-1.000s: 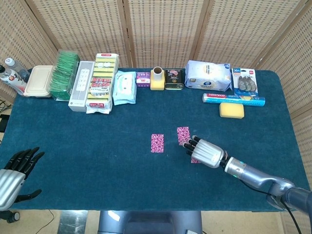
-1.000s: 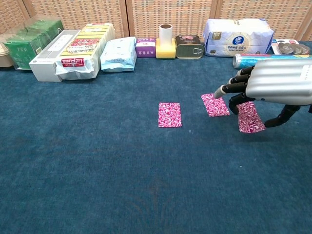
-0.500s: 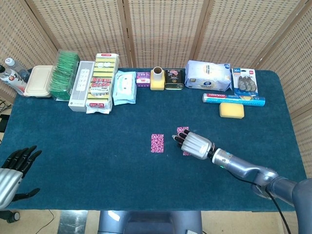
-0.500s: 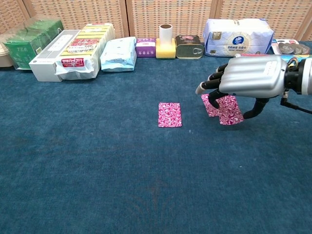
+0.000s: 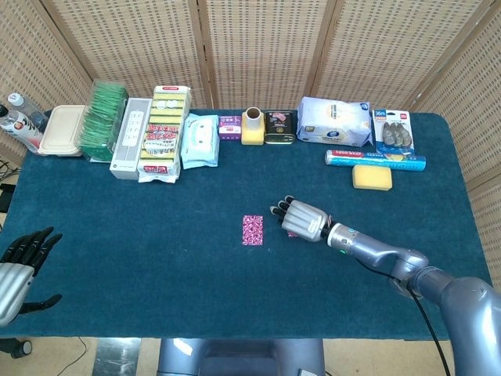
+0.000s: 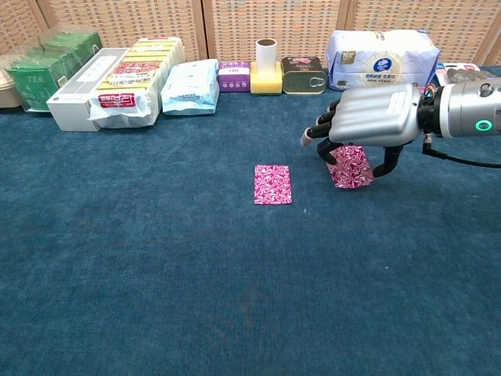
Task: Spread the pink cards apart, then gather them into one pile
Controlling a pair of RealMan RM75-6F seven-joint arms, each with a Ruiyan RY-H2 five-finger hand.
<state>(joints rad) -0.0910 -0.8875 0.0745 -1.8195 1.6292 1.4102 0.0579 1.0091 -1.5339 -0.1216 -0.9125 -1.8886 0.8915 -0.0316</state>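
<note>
One pink card [image 5: 252, 230] [image 6: 272, 184] lies flat and alone on the blue cloth near the middle. To its right, my right hand [image 5: 300, 218] [image 6: 368, 125] hovers low with its fingers curled down over a second pink card [image 6: 351, 167] [image 5: 292, 233], gripping it between fingers and thumb. That card sits where another pink card lay, so the third one is hidden beneath it or the hand. My left hand [image 5: 19, 262] hangs off the near left table edge, fingers spread, holding nothing.
Along the far edge stand boxes and packs: green tea packs [image 5: 104, 119], a snack pack [image 5: 164, 131], wipes [image 5: 200, 141], a yellow holder [image 5: 252, 126], a tin [image 5: 279, 127], a tissue pack [image 5: 335, 121]. A foil roll [image 5: 376, 160] and yellow sponge [image 5: 371, 177] lie at back right.
My right hand has moved left and away from me, carrying its pink card from the right onto the spot of the middle-right card. The left hand shifted slightly at the same height.
</note>
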